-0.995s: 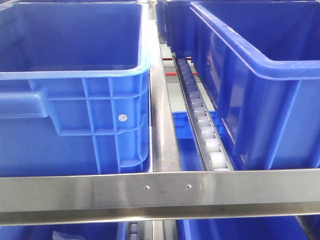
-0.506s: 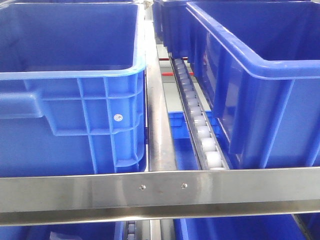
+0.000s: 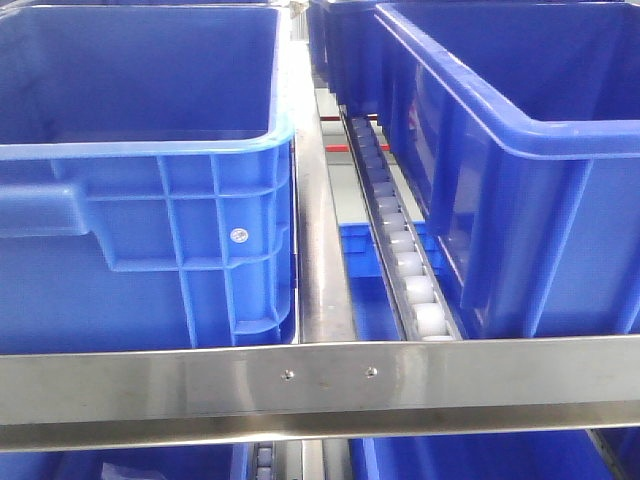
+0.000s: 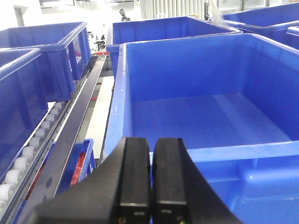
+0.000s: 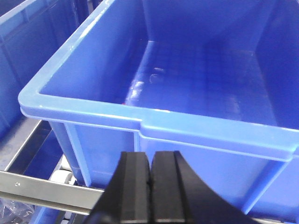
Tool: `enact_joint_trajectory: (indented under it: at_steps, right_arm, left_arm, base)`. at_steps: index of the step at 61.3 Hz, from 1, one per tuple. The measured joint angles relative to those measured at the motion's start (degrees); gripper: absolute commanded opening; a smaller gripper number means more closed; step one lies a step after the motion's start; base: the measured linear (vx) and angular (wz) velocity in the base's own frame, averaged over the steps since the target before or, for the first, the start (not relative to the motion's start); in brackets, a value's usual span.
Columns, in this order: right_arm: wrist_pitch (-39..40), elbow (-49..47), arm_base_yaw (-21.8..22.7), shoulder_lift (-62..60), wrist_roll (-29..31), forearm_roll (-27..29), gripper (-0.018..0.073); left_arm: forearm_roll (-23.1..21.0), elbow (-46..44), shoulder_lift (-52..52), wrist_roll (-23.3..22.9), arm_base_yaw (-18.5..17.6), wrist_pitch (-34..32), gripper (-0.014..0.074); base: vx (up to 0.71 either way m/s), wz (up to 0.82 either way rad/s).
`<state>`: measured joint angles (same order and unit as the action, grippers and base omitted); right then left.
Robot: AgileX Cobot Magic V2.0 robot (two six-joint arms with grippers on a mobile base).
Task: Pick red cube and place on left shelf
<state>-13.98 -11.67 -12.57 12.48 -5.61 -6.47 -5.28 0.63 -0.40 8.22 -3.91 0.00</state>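
Observation:
The red cube is not in view in any frame. The left shelf fills the front view: a flat steel front rail (image 3: 320, 385), a white roller track (image 3: 405, 270) and large blue bins on the left (image 3: 140, 200) and right (image 3: 520, 150). My left gripper (image 4: 150, 144) is shut and empty, in front of an empty blue bin (image 4: 210, 116). My right gripper (image 5: 150, 156) is shut and empty, just before the near wall of another empty blue bin (image 5: 201, 84).
A steel divider (image 3: 318, 250) runs between the two front bins. More blue bins stand behind and to the left (image 4: 46, 56). A lower tier holds a bin with red material (image 4: 77, 165). A steel rail (image 5: 37, 189) crosses below the right bin.
The front view has shifted slightly; the shelf and bins sit a few pixels differently than one second ago. Nothing was taken hold of or let go.

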Motion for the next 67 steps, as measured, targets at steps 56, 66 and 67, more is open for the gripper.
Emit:
enact_joint_trajectory:
  at_steps: [56, 66, 67]
  right_arm:
    - [12.4, 13.2, 10.1, -13.0, -0.1, -0.4, 0.0058]
    - [12.4, 13.2, 10.1, -13.0, -0.1, -0.4, 0.0058]
    - [12.4, 13.2, 10.1, -13.0, -0.1, -0.4, 0.0058]
  left_arm:
    - [0.0, 0.0, 0.0, 0.0, 0.0, 0.0, 0.0106]
    - [0.0, 0.0, 0.0, 0.0, 0.0, 0.0, 0.0106]
    - [0.0, 0.0, 0.0, 0.0, 0.0, 0.0, 0.0106]
  base:
    - [0.0, 0.0]
    - [0.0, 0.0]
    - [0.0, 0.0]
